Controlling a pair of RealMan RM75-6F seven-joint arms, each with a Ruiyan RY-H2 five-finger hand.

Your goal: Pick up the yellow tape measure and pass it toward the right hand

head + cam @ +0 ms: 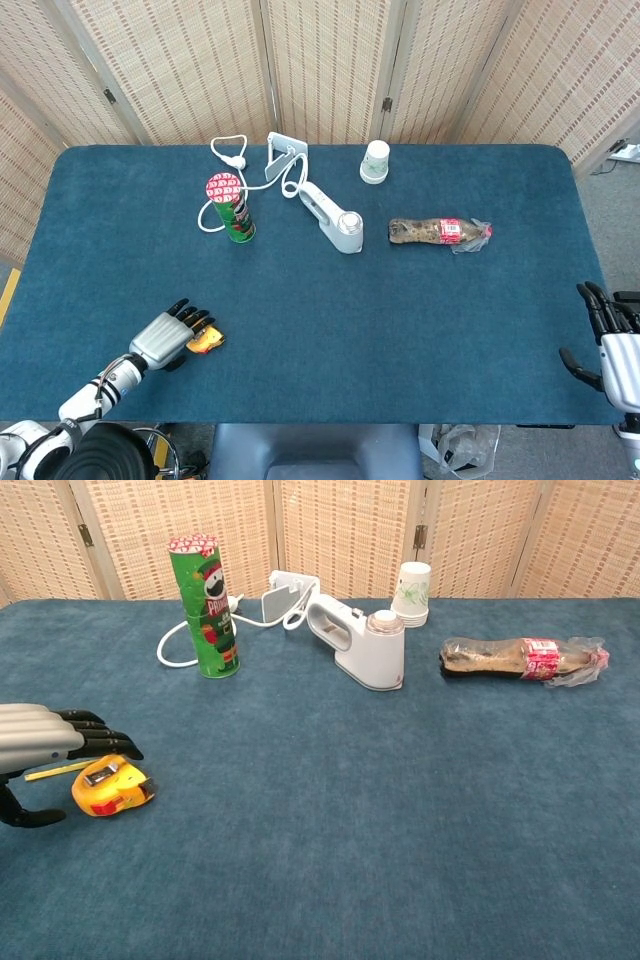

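Note:
The yellow tape measure [207, 342] [110, 787] lies on the blue table near its front left edge, a short strip of tape sticking out to the left. My left hand [168, 337] [48, 752] hovers right over it with fingers [105, 742] stretched above the case and the thumb low on the near side; it holds nothing. My right hand [608, 337] hangs open off the table's front right corner, far from the tape measure, and shows only in the head view.
A green chips can [207, 607], a white handheld appliance [362, 644] with its cord and plug [232, 156], a paper cup [412, 594] and a crushed brown bottle [520, 658] stand across the back half of the table [400, 810].

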